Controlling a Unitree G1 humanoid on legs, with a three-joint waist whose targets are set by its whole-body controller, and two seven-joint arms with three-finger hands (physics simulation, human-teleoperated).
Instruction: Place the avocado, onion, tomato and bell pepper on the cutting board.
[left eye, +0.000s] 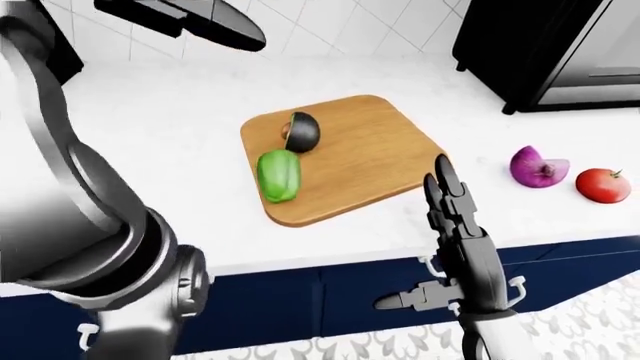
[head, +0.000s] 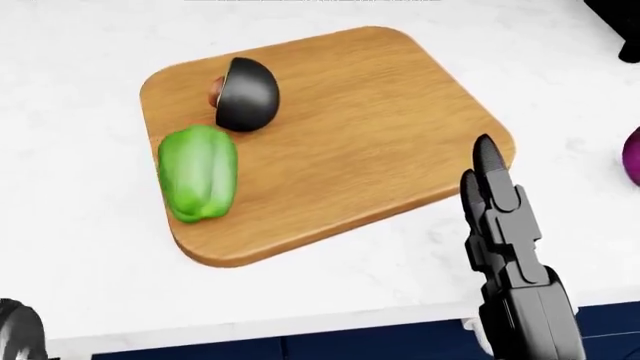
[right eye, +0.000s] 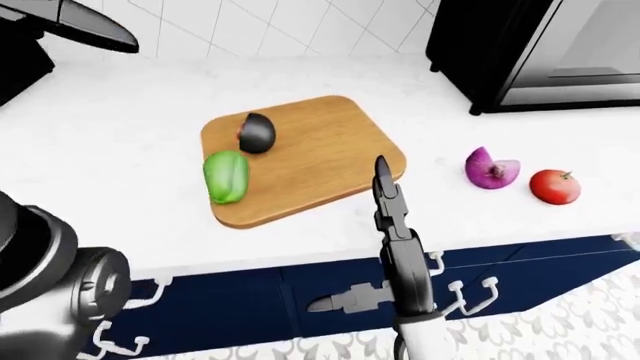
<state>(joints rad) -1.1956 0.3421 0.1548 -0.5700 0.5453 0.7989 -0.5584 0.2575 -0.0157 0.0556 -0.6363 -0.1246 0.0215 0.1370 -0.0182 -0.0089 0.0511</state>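
Cutting board (head: 380, 112): no text, brand or mark readable on the wood.
Surface (left eye: 180, 127): plain white marbling, no lettering.
Dark appliance (left eye: 560, 45): no label or number legible.
Cabinet fronts (right eye: 250, 300): no signs or writing.
Avocado (head: 245, 94), bell pepper (head: 197, 182), onion (right eye: 491, 169), tomato (right eye: 555, 186): no stickers or print.

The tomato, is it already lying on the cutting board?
No, the tomato lies on the white counter, right of the onion, away from the cutting board.

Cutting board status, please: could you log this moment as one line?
cutting board: bell pepper, avocado on | onion, tomato off, on counter | right hand open, empty | left hand raised
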